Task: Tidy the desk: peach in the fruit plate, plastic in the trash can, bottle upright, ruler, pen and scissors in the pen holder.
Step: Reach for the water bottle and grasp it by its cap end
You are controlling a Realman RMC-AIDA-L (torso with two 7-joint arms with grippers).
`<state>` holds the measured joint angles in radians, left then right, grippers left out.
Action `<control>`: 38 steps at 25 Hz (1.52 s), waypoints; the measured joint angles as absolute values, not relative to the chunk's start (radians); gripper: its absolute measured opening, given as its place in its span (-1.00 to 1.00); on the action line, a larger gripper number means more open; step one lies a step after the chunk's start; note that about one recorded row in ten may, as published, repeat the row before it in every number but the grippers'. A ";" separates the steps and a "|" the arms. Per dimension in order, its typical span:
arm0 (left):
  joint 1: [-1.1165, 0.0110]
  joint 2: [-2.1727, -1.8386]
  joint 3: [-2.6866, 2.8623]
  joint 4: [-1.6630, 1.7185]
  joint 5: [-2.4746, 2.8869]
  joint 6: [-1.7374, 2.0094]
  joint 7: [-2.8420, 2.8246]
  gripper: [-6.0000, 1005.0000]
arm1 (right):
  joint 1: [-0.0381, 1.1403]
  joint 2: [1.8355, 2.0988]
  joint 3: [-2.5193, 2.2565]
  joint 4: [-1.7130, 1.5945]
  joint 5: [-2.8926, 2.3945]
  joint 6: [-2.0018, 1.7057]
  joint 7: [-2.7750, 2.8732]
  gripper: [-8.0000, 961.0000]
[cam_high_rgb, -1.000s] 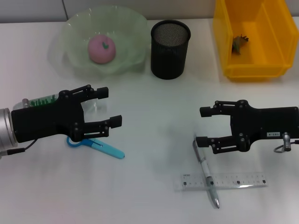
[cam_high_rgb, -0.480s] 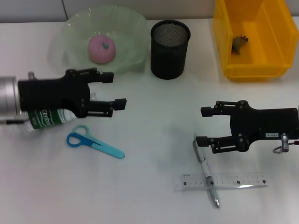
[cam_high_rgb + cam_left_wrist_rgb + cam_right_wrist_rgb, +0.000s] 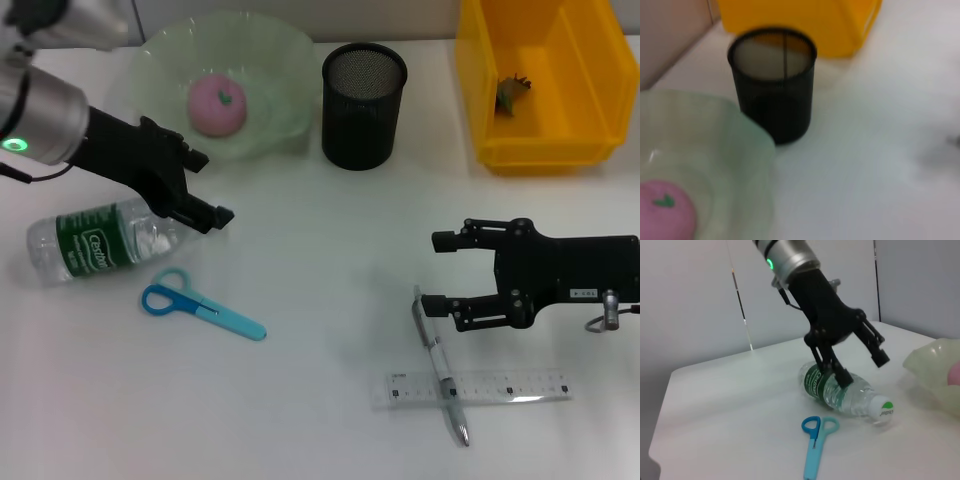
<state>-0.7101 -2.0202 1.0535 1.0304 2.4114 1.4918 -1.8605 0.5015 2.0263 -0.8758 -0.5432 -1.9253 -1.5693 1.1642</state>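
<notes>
1. Left gripper (image 3: pixel 195 185) hangs with its fingers spread wide and nothing between them, tilted down over the cap end of the bottle (image 3: pixel 95 243).
2. Just under and behind this gripper the bottle lies on its side; in the right wrist view one fingertip looks to be at or almost on the bottle's middle, though real contact cannot be told.
3. Its long axis runs from the cap, close below the fingers, away toward the arm's own outer side, so the body stretches back under the black fingers rather than across them. Any grasp to stand it up probably needs the jaws turned across that axis.
4. Beyond the gripper sit the fruit plate (image 3: pixel 285 60) with the peach (image 3: pixel 218 104) already in it, and the pen holder (image 3: pixel 365 105) farther on.
5. Scissors (image 3: pixel 200 308) lie near the bottle, nearer the robot's body.
6. Right gripper (image 3: pixel 446 270) hovers open and empty, well apart from the bottle, with the pen (image 3: pixel 437 360) just beneath it, crossing the ruler (image 3: pixel 520 387).
7. Hidden: the left wrist view shows none of its own fingers, nor the bottle.
</notes>
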 joint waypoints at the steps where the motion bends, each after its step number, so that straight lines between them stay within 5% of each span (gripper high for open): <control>1: -0.729 -2.030 1.053 1.030 2.459 1.490 -1.870 0.59 | 0.501 2.026 -0.876 -0.543 -1.925 -1.569 1.164 0.72; 6: -0.811 -2.067 1.066 0.997 2.635 1.471 -1.903 0.59 | 0.500 2.026 -0.875 -0.544 -1.925 -1.568 1.166 0.72; 38: -0.900 -2.071 1.233 0.788 2.753 1.284 -1.988 0.58 | 0.502 2.026 -0.877 -0.543 -1.925 -1.549 1.172 0.73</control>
<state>-0.9005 -2.0708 1.2333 0.7884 2.7526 1.2844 -1.9877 0.5017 2.0264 -0.8772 -0.5431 -1.9254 -1.5492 1.1719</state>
